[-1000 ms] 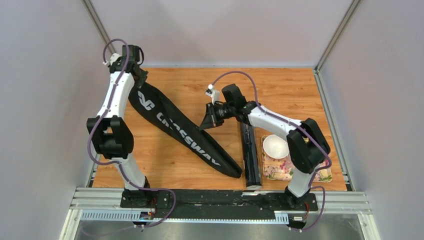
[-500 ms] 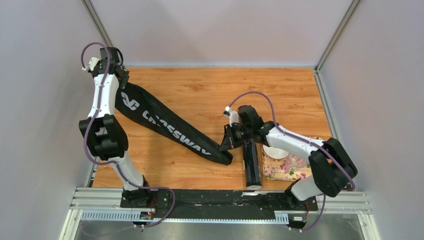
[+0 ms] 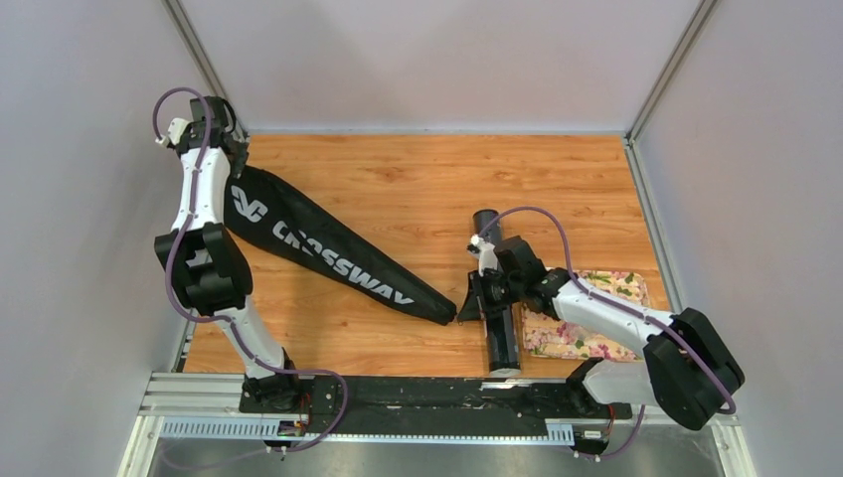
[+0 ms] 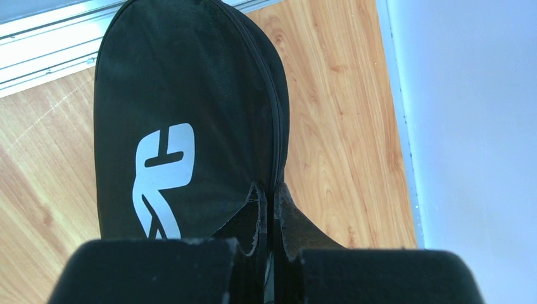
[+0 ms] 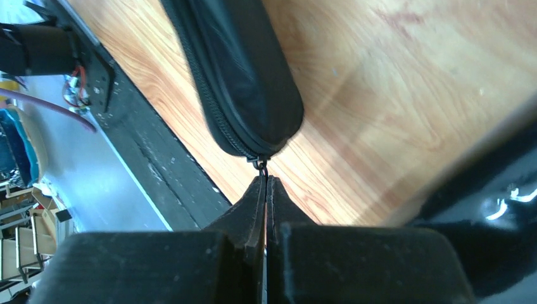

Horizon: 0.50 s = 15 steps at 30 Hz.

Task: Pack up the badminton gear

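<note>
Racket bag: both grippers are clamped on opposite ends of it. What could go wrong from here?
1. The right gripper pinches only the tiny zipper pull at the racket bag's narrow tip; a tug could slip it free.
2. The left gripper holds just a thin fold at the wide end; tension might strip it out.
3. The dark tube lies right beside the right gripper, the floral tray under its arm; a swing may knock either.
</note>
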Each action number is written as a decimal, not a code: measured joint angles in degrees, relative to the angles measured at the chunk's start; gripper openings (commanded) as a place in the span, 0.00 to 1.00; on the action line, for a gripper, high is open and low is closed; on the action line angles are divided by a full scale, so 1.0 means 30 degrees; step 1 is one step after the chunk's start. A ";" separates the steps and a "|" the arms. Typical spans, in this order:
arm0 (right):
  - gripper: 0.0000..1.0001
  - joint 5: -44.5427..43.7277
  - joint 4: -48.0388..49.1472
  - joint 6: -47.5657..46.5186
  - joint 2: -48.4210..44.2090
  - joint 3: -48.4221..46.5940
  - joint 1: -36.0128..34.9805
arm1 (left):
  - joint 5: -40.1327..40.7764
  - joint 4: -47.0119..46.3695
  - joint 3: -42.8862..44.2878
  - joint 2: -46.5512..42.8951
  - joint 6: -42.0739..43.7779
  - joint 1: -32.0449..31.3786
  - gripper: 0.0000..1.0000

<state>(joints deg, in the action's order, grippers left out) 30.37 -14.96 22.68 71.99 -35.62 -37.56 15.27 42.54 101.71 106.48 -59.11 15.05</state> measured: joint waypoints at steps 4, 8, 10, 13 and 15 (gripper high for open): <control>0.00 -0.0495 0.0175 0.0219 -0.0189 0.0962 0.0007 | 0.0015 0.0036 0.0000 0.0095 0.0000 0.0036 0.00; 0.00 -0.0648 0.0809 0.0510 -0.0240 0.1209 0.0007 | -0.0007 0.0022 0.0000 0.0175 0.0007 0.0036 0.00; 0.00 -0.0678 0.1005 0.0656 -0.0080 0.1202 -0.0007 | -0.0124 -0.0029 0.0000 0.0219 0.0007 0.0058 0.05; 0.00 -0.0838 0.1209 0.1027 0.0532 0.0969 -0.0007 | -0.0670 -0.0270 0.0000 0.0357 0.0095 0.0146 0.39; 0.00 -0.1137 0.1202 0.1341 0.1209 0.0495 -0.0044 | -0.1282 -0.0729 0.0000 0.0597 0.0437 0.0153 0.61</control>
<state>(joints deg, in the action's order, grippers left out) 26.96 -11.35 26.70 75.61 -34.13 -37.69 11.42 40.36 101.71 108.27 -57.80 15.51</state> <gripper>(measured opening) 0.004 0.337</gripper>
